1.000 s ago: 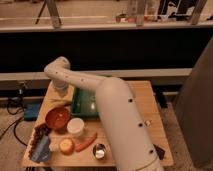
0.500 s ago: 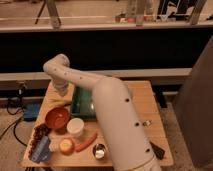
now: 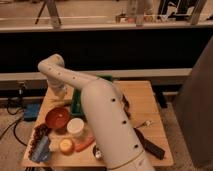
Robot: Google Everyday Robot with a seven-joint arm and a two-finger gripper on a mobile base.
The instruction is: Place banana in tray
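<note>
The banana (image 3: 59,102) looks like it's lying on the table just under the gripper (image 3: 58,93), left of the green tray (image 3: 76,100) rather than inside, and honestly I can't tell how the jaws stand.

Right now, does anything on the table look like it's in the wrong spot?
Yes. The banana lies on the table just left of the green tray, not inside it. The gripper sits right above the banana at the table's back left. Nothing looks spilled or broken.
</note>
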